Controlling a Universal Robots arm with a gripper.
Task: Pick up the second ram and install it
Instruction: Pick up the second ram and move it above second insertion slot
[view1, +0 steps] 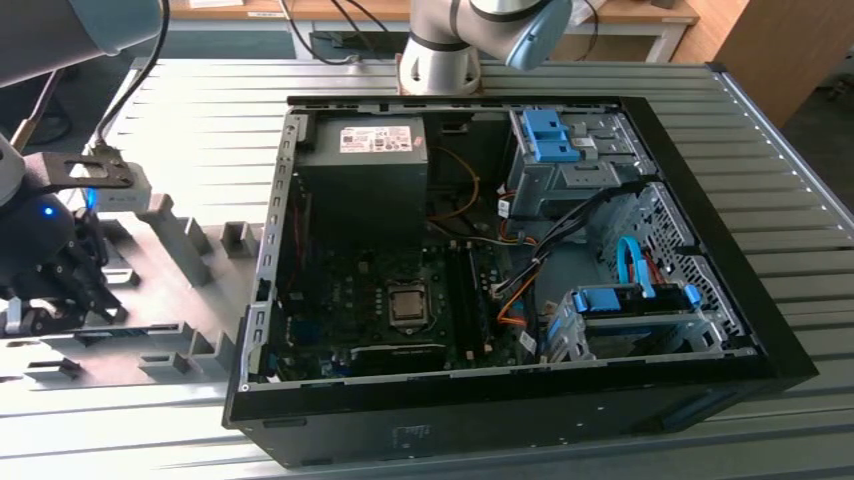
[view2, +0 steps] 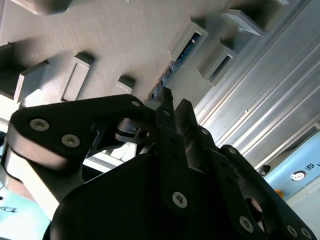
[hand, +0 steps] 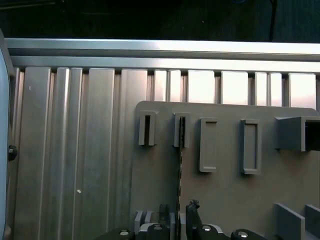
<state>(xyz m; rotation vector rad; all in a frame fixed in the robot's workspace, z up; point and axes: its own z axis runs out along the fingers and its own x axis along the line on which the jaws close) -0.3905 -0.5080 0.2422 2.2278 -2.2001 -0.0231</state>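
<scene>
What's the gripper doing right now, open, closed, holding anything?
Gripper: nearly closed, one finger on either side of the second ram, which stands on edge in the grey fixture; not clamped yet.

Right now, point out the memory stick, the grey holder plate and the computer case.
memory stick (view2: 174, 64): second wrist view, its upright top edge
grey holder plate (hand: 225, 200): first wrist view, bare flat face
computer case (view1: 534, 425): exterior view, black outer wall
</scene>
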